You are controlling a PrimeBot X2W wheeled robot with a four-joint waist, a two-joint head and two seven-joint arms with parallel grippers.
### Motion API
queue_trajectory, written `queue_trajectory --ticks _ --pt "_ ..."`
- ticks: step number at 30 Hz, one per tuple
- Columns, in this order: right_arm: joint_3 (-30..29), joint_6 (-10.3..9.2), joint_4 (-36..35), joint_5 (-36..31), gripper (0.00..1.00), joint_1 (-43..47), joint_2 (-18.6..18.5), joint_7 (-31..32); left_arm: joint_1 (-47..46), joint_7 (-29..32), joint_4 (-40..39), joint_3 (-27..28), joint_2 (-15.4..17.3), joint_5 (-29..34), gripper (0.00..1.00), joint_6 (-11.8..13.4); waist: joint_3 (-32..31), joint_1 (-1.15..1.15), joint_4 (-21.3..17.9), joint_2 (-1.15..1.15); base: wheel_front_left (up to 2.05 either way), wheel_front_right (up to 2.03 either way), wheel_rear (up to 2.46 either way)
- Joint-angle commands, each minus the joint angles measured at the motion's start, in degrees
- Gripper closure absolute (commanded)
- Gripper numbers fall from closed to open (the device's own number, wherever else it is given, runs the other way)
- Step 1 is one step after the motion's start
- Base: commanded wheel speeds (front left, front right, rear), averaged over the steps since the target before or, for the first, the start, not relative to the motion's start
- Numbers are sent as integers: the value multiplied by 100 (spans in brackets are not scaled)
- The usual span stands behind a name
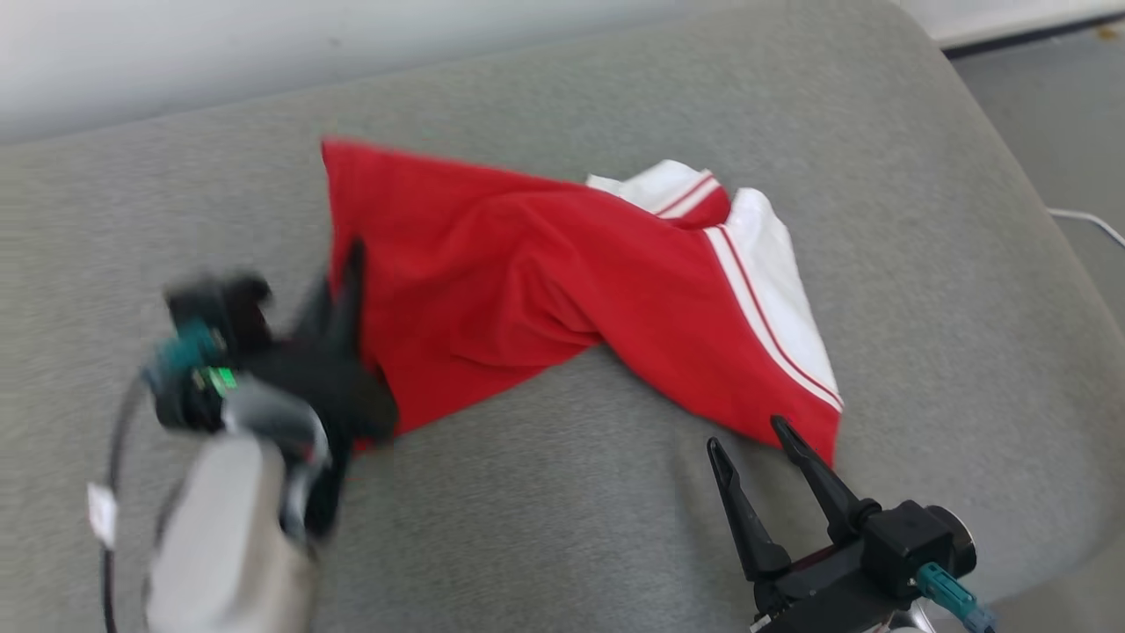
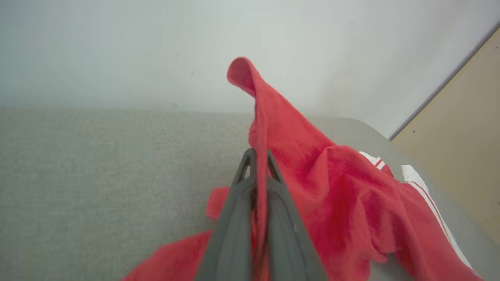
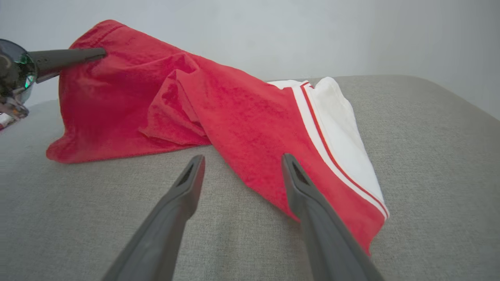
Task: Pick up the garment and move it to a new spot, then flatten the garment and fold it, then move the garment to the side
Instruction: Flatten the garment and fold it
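Note:
A red garment with white panels and red stripes lies crumpled across the grey cushion. My left gripper is shut on the garment's left edge and holds that part lifted; in the left wrist view the red cloth is pinched between the closed fingers. My right gripper stands open just in front of the garment's lower right corner, touching nothing. In the right wrist view the garment lies beyond the spread fingers, and the left gripper's fingers bite its raised left end.
A pale wall runs behind the cushion. Grey floor and a thin white cable lie past the cushion's right edge. A beige panel stands at the far right of the left wrist view.

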Motion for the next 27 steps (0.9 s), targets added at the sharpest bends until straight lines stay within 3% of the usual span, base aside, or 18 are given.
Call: queue_trajectory --ticks 1,7,11,18,23,24,25,27 --pt "-28 3 -27 -34 0 102 -21 26 460 -36 -311 -98 -23 6 100 -35 -336 0 430 0 0 0 0" --pt "-86 4 -104 -42 0 286 -13 136 2191 -53 -1813 -250 113 -10 100 35 -603 0 784 0 0 0 0" --pt "-116 3 -130 -31 0 390 30 203 3099 -127 -2424 -170 99 -132 100 232 -758 0 920 0 0 0 0" --pt "-157 3 -157 5 0 506 51 271 3796 -56 -2422 -262 96 -132 100 366 -961 0 1081 0 0 0 0" --pt "-91 4 -126 78 0 515 57 292 4021 -80 -1927 -362 93 -99 98 418 -1100 0 1104 0 0 0 0" --pt "-84 4 -118 80 0 513 56 291 4053 -79 -1821 -343 111 -138 33 397 -1121 0 1100 0 0 0 0" --pt "-81 4 -106 83 0 522 62 284 4072 -77 -1735 -320 126 -170 0 391 -1152 0 1096 0 0 0 0" --pt "-85 3 -90 101 0 551 68 276 4093 -114 -1602 -279 153 -239 0 377 -1213 0 1090 0 0 0 0"
